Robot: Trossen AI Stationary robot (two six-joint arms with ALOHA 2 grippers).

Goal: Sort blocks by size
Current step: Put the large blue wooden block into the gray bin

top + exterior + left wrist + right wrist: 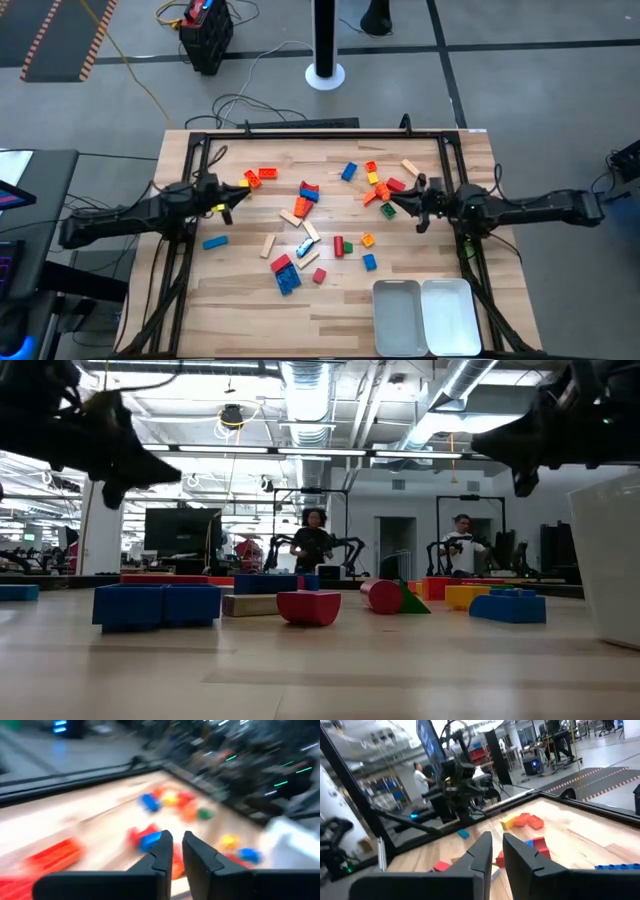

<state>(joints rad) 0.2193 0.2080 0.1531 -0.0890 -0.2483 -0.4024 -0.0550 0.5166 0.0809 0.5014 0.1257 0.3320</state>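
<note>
Sorting not begun: blocks (pixel 305 228) are lying scattered mid-worktop, trays (pixel 435 316) holding nothing; left gripper (pixel 229 199) and right gripper (pixel 394 200) hovering nearly clenched, grasping nothing.

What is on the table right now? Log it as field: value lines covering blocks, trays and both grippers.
blocks: scattered loose across the table's middle, none in a tray
trays: two white trays side by side at the near right edge, both look empty
left gripper: above the left side of the table, fingers nearly closed, holding nothing
right gripper: above the right-hand cluster of blocks, fingers nearly closed, holding nothing
sorting: not yet begun
</note>
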